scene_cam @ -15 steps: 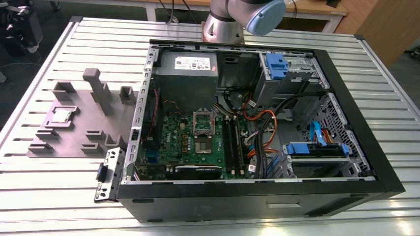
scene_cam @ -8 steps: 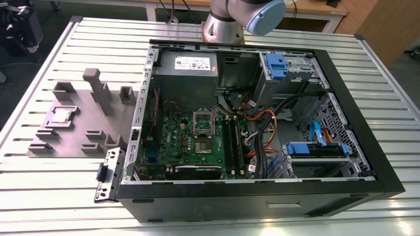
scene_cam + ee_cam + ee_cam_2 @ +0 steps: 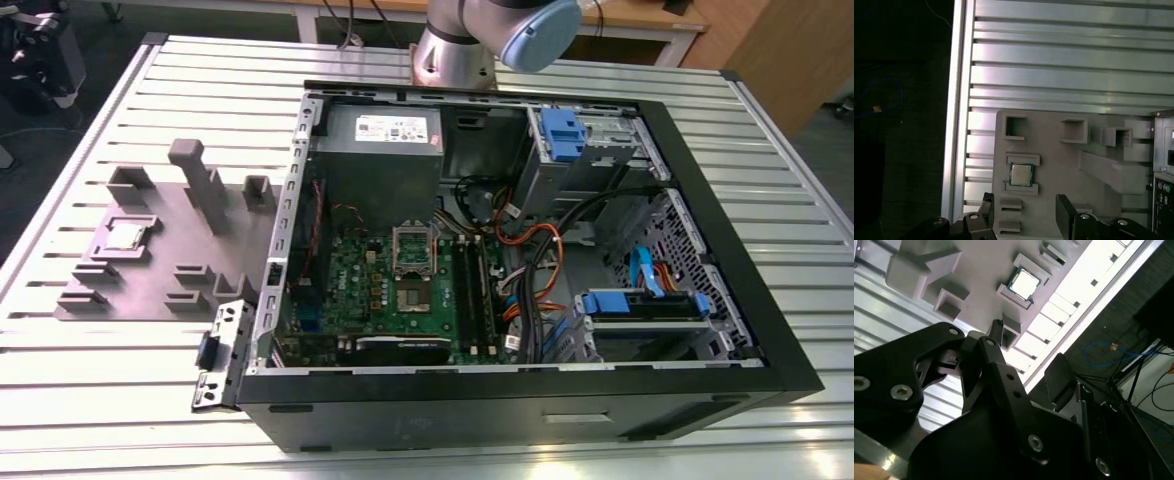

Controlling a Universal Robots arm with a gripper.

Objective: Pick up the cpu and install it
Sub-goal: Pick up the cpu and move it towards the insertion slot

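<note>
The gripper (image 3: pixel 1026 352) hangs over the grey fixture plate (image 3: pixel 1064 170), fingers apart and nothing between them. The cpu (image 3: pixel 1021 174) lies flat between two low blocks, near the plate's edge away from the computer case (image 3: pixel 534 420). The pick-up step looks barely begun. A grasp calls for centring over the chip and closing on its free sides. The socket (image 3: pixel 411 262) sits farther off, inside the case.

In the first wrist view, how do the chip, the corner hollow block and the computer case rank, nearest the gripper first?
From the gripper:
1. chip, closest, on the tray.
2. corner hollow block, past the chip.
3. computer case, beside the tray, farthest.
</note>
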